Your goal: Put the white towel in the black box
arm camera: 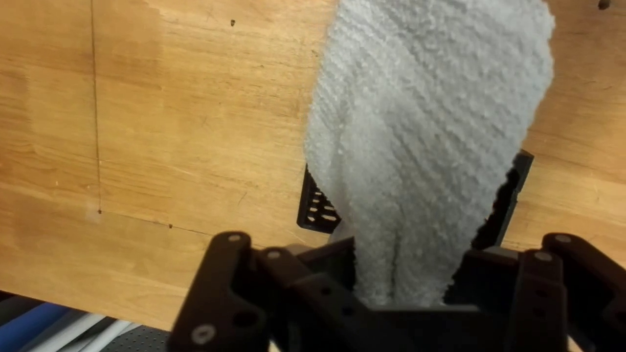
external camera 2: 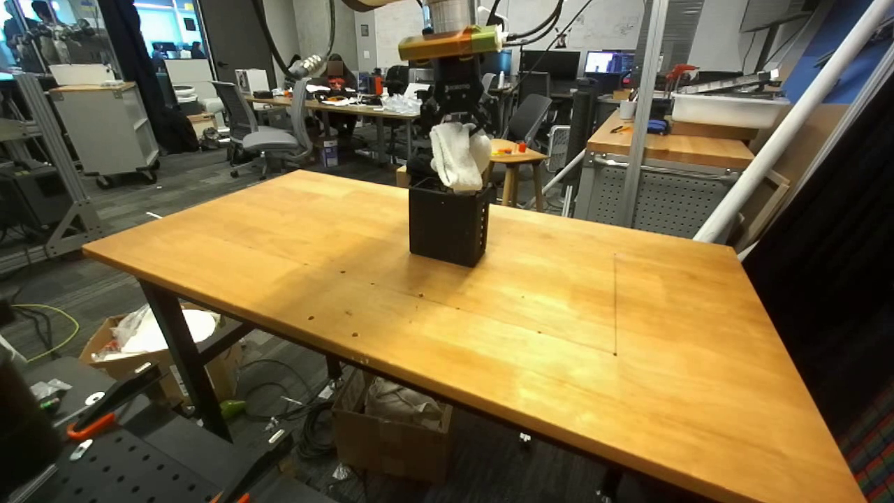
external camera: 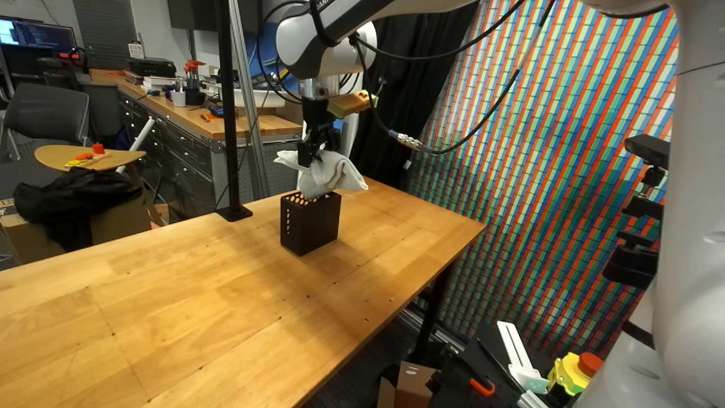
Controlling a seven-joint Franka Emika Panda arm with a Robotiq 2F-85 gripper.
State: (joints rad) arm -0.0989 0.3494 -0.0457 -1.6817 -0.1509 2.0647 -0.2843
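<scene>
The white towel is bunched and folded, with ends sticking out on either side of the fingers. It also shows in an exterior view and fills much of the wrist view. My gripper points down and is shut on the towel, also in an exterior view. The black box stands upright on the table with hexagonal holes in its sides, also in an exterior view. The towel hangs directly over its open top; its lowest part is at about the rim. In the wrist view the towel hides most of the box.
The wooden table carries the box. A black post is fixed at the table's edge near the box. A black curtain and a coloured striped panel stand beyond the table end. Cables hang from the arm.
</scene>
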